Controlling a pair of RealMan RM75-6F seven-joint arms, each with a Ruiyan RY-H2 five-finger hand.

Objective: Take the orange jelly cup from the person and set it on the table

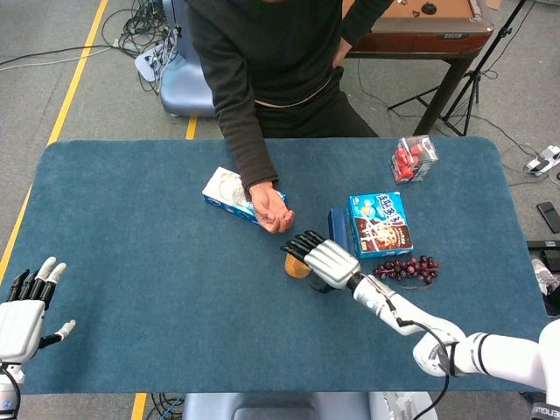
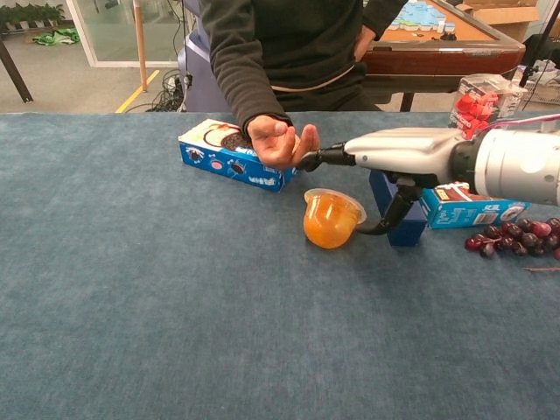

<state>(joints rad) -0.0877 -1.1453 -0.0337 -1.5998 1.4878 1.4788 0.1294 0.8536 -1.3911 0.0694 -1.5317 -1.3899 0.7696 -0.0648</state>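
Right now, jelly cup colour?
Orange jelly cup, clear rim; clearest in chest view.

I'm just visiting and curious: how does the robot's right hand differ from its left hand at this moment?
The right hand reaches out over the middle of the blue table, above a tilted orange jelly cup; the left hand sits back at the table's near left edge, near nothing. The right hand's fingers are dark-tipped and stretched toward the person's open palm; the left hand's fingers point up and apart, empty. Both are pale, human-shaped hands.
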